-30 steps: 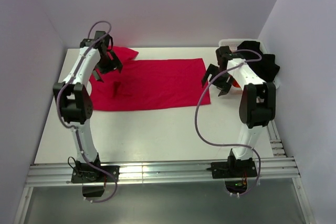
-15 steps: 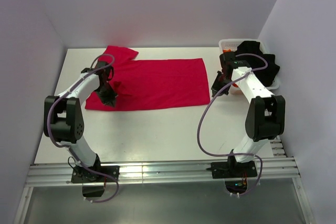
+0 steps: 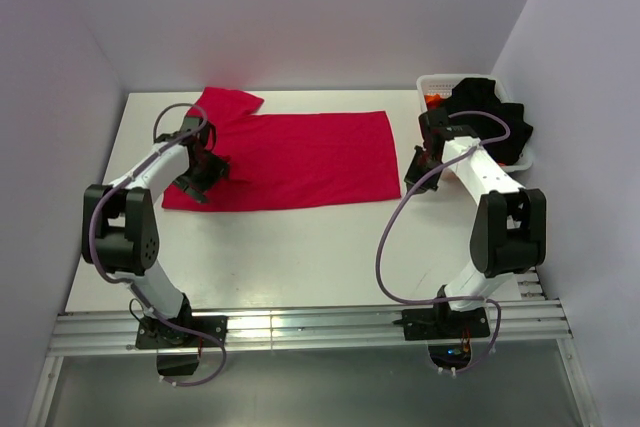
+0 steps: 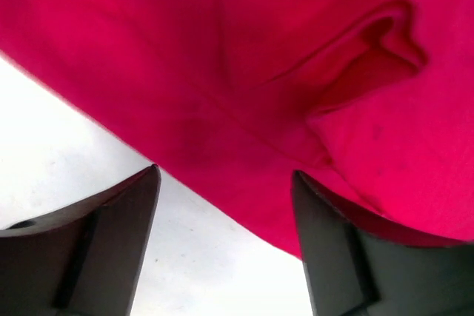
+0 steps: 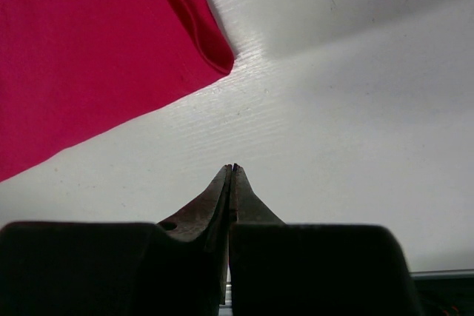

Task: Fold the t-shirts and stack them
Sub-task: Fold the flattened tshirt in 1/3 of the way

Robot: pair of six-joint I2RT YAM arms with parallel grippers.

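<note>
A crimson-red t-shirt (image 3: 300, 157) lies spread flat across the table, one sleeve pointing to the far left. My left gripper (image 3: 202, 177) is open low over the shirt's near-left hem. In the left wrist view its fingers (image 4: 111, 242) straddle the hem of the red cloth (image 4: 185, 57), holding nothing, and a small raised pucker (image 4: 370, 57) sits in the cloth. My right gripper (image 3: 413, 175) is shut and empty. It hangs above bare table just off the shirt's right corner (image 5: 215, 57). Black (image 3: 492, 115) and orange (image 3: 432, 99) t-shirts lie heaped in the basket.
The white lattice basket (image 3: 436, 80) stands at the far right, against the right wall. Walls close in the table on the left, back and right. A metal rail (image 3: 300, 327) with both arm bases runs along the near edge.
The left arm has come down from a raised pose toward the table. The left gripper has narrowed a little over the shirt's left part but is still open. The right gripper has shut beside the right corner.
</note>
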